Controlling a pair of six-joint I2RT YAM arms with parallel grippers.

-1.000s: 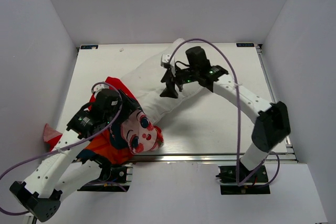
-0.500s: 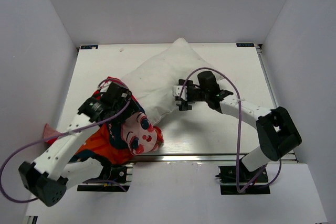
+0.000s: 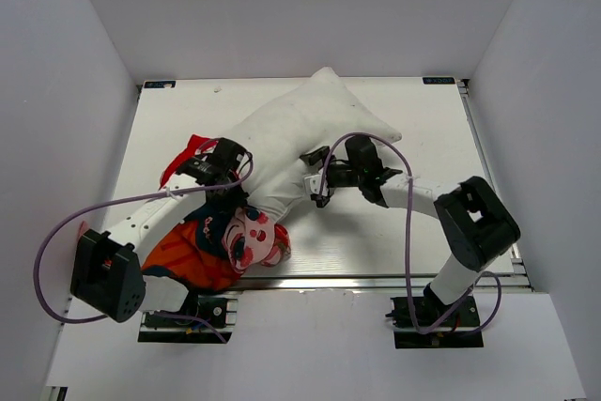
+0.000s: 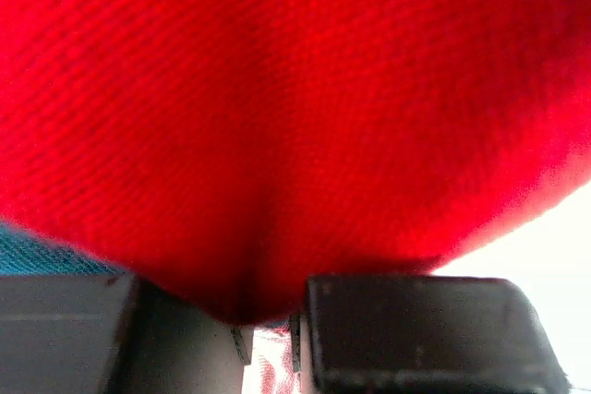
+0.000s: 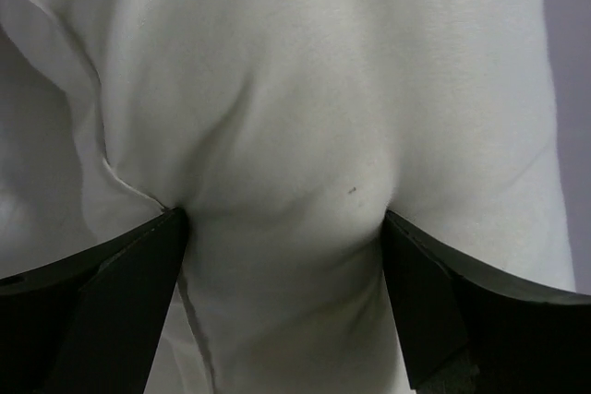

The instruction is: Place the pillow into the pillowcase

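The white pillow (image 3: 300,124) lies slanted across the table, its lower left end tucked into the red pillowcase (image 3: 192,260), which is bunched at the front left with a cartoon face showing. My left gripper (image 3: 225,159) sits at the pillowcase's red upper edge beside the pillow. In the left wrist view red pillowcase cloth (image 4: 295,117) fills the frame and bulges down into the narrow gap of the left gripper (image 4: 268,320). My right gripper (image 3: 315,176) stands wide at the pillow's near side. The pillow (image 5: 295,89) swells between the spread fingers of the right gripper (image 5: 284,219).
The white table (image 3: 413,232) is walled in at the left, back and right. A metal rail (image 3: 376,281) runs along its front edge. Purple cables loop from both arms, the left one hanging past the table's left side.
My left arm came down onto the pillowcase's red edge and its jaws narrowed on the cloth. My right gripper came off the pillow's top to its near side, jaws wider. The pillow still lies partly in the pillowcase.
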